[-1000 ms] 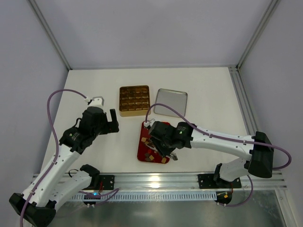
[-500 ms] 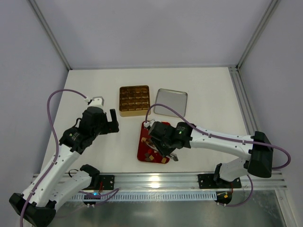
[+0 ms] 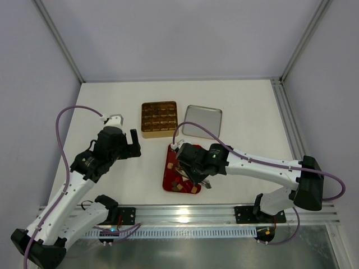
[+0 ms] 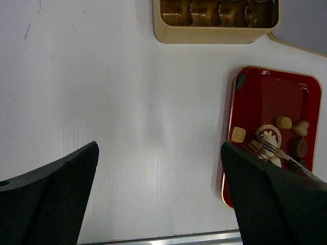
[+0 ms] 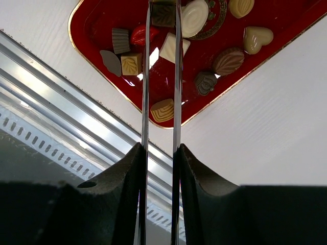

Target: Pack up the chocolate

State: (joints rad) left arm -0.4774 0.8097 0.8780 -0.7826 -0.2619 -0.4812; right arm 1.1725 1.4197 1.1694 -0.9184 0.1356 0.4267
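Left jaws, top view: left gripper spread wide with nothing between the fingers, over the bare table, left of the red tray.
Right jaws, top view: right gripper is low over the red tray. Its own wrist hides the tips, so the gap cannot be told here.
Arms, top view: the left arm rises bent from the near-left base. The right arm reaches leftward from the near-right base, its wrist covering the middle of the tray.
Surroundings, top view: gold box behind the tray, silver lid just to the box's right.
Left wrist view: both black fingers frame empty table. The gold box's near wall is at the top, the red tray at the right. Chocolate lies loose on the tray, with the right gripper's thin blades slanting over it.
Right wrist view: the blades run parallel and close together. A dark square piece sits in the narrow gap near the tips. Whether it is pinched cannot be told.
Chocolate, right wrist view: cream, tan and brown pieces are scattered on the tray floor. The aluminium rail lies beyond the tray's corner.
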